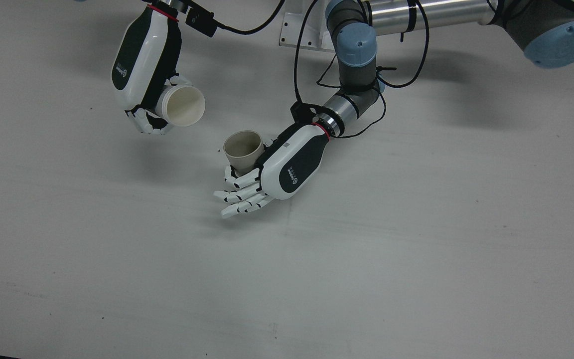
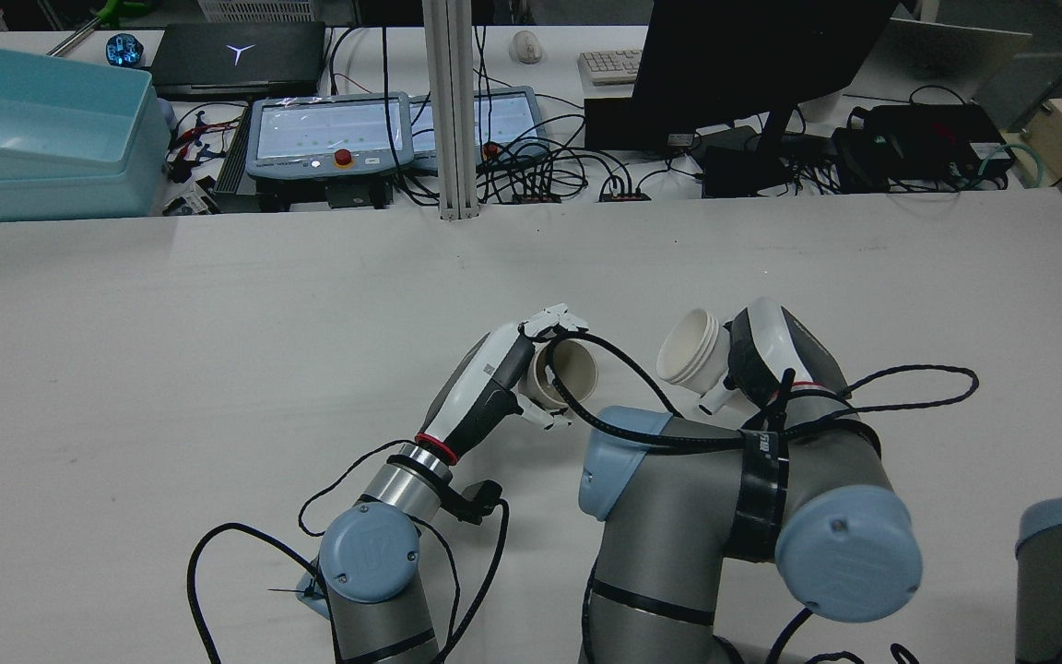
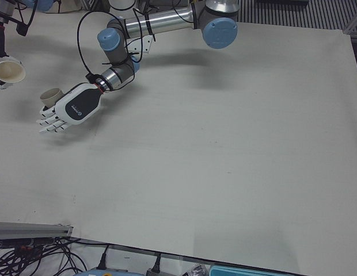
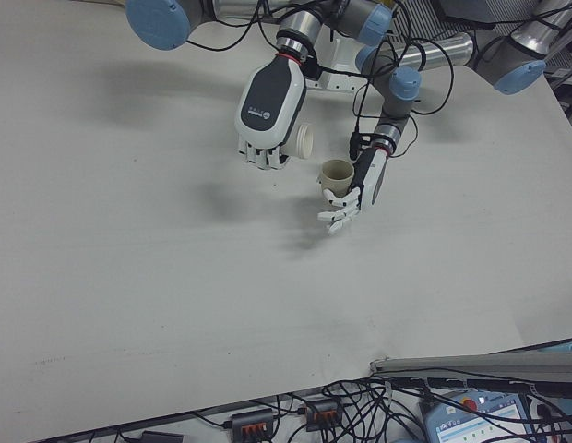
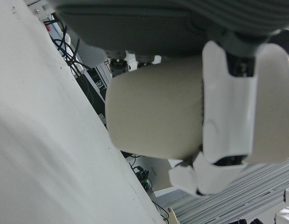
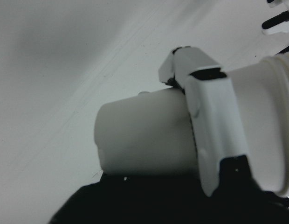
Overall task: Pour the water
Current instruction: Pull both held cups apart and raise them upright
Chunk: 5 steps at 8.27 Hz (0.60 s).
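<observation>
My left hand (image 1: pixel 287 167) is shut on a tan cup (image 1: pixel 243 149), held upright just above the table; several of its fingers (image 1: pixel 239 199) stick out straight below the cup. My right hand (image 1: pixel 140 65) is shut on a white cup (image 1: pixel 183 105) that is tipped on its side, its mouth facing the tan cup with a gap between them. The rear view has the tan cup (image 2: pixel 570 369) in my left hand (image 2: pixel 485 383) and the white cup (image 2: pixel 692 349) in my right hand (image 2: pixel 771 350). Up close, fingers (image 5: pixel 228 107) wrap the tan cup (image 5: pixel 154 112), and fingers (image 6: pixel 214 121) cross the white cup (image 6: pixel 144 135).
The white table (image 1: pixel 366 259) spreads bare in front of both hands. Beyond its far edge stand a light blue bin (image 2: pixel 33 138), teach pendants (image 2: pixel 328 134), an aluminium post (image 2: pixel 453 111), a monitor and cables. The left arm's elbow (image 1: pixel 357 50) is well back from the cups.
</observation>
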Each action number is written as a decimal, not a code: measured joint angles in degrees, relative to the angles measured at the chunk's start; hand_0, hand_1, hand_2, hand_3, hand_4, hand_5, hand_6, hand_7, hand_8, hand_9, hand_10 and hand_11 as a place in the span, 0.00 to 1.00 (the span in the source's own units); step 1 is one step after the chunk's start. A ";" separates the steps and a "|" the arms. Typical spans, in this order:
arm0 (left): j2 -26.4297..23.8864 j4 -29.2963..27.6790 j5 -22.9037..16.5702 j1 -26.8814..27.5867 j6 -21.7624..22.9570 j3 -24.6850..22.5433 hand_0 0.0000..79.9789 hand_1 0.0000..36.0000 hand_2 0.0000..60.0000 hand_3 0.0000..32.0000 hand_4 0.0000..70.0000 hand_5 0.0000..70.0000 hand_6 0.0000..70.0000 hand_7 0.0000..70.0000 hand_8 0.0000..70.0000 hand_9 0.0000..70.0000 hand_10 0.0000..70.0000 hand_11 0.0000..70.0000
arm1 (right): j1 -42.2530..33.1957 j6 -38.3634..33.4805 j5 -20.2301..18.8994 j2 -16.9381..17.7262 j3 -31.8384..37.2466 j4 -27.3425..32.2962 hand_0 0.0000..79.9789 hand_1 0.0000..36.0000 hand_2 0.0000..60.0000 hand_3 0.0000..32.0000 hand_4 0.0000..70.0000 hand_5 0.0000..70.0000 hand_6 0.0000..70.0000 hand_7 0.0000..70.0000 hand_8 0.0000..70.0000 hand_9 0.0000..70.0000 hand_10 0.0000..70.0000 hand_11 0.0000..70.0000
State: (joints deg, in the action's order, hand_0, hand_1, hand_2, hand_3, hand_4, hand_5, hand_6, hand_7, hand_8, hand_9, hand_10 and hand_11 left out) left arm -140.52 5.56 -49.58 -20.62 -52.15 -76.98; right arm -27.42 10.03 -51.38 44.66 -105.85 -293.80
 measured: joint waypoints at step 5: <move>1.40 4.16 -5.07 -5.16 1.25 -5.30 0.81 0.98 1.00 0.00 1.00 1.00 0.31 0.35 0.19 0.16 0.20 0.31 | -0.11 -10.75 16.20 12.24 -8.34 0.26 1.00 0.77 0.55 0.00 1.00 0.97 0.64 0.63 0.56 0.61 0.41 0.62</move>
State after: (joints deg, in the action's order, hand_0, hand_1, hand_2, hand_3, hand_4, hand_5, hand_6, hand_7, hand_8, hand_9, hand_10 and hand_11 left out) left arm -139.12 9.73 -54.64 -25.78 -50.90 -82.28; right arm -27.54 -0.72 -35.18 56.91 -114.19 -293.55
